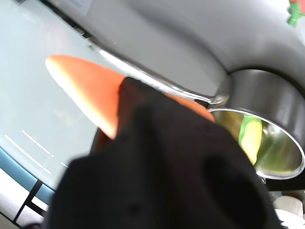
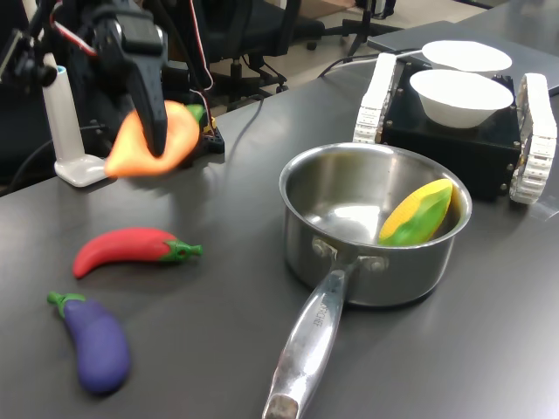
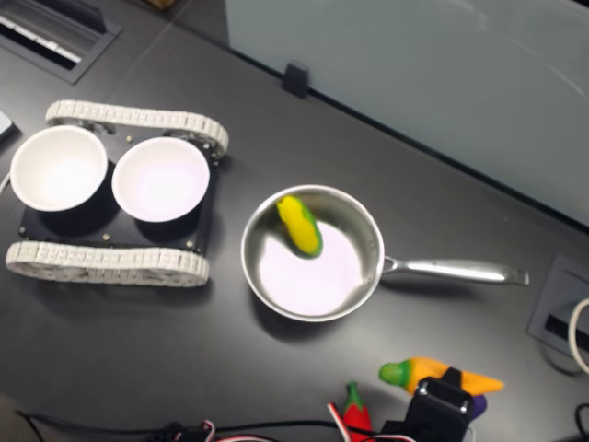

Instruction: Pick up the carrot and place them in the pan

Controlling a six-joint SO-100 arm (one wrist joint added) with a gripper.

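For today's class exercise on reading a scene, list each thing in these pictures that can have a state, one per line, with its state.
gripper: shut on the carrot, raised above the table
carrot: lifted, held, not yet in the pan
pan: upright, holding the corn cob
corn cob: leaning against the pan's inner wall
chili pepper: lying on the table
eggplant: lying on the table
white bowls: upright, empty

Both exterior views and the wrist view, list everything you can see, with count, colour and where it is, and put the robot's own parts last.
carrot: one, orange with green top, held in the air above the table
pan: one, shiny steel, mid-table, long handle toward the first exterior view's bottom
corn cob: one, yellow-green, inside the pan
chili pepper: one, red, on the table at the first exterior view's left
eggplant: one, purple, near the chili pepper
bowls: two, white, on a black tracked base
table: one, dark grey
white stand: one, behind the arm
gripper: one, black, shut on the carrot
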